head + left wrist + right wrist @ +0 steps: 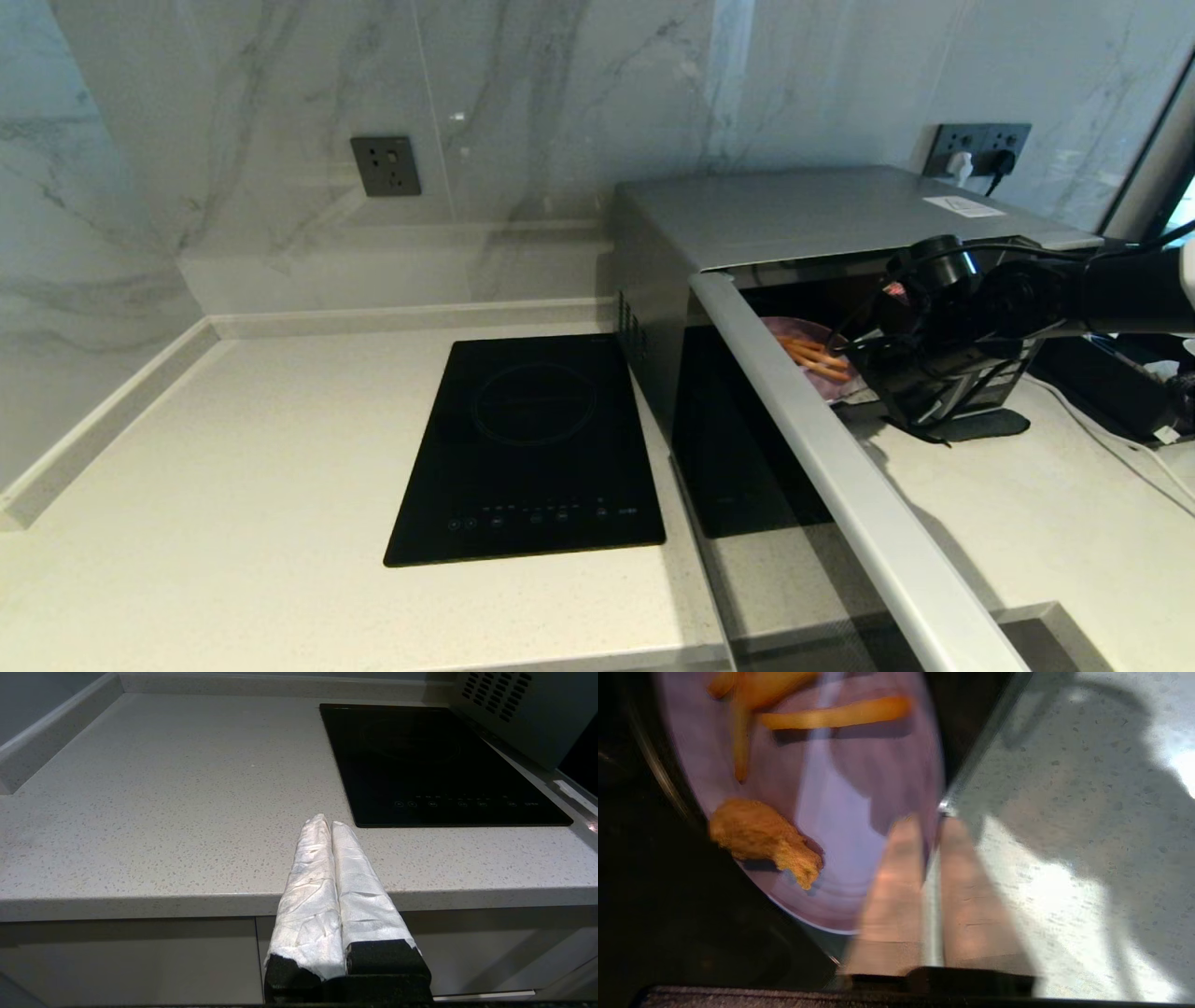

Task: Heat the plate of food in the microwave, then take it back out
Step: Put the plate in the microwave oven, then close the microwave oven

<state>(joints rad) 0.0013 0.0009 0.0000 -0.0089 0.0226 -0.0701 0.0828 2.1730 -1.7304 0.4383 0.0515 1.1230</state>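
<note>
Right gripper [930, 826]: my fingers are at the rim of the small round lilac plate of food [840, 812], fries and fried chunk on it | plate: at the mouth of the silver-grey boxy microwave [794, 219], door swung open | left gripper [326, 823]: fingers pressed together, parked off the counter edge, away from the microwave beyond the flat black induction hob [430, 765]

hob [527, 453]: lying flat, centre frame, on counter [233, 485]
sockets [386, 166]: sitting upper left on wall; another [980, 145] upper right
</note>
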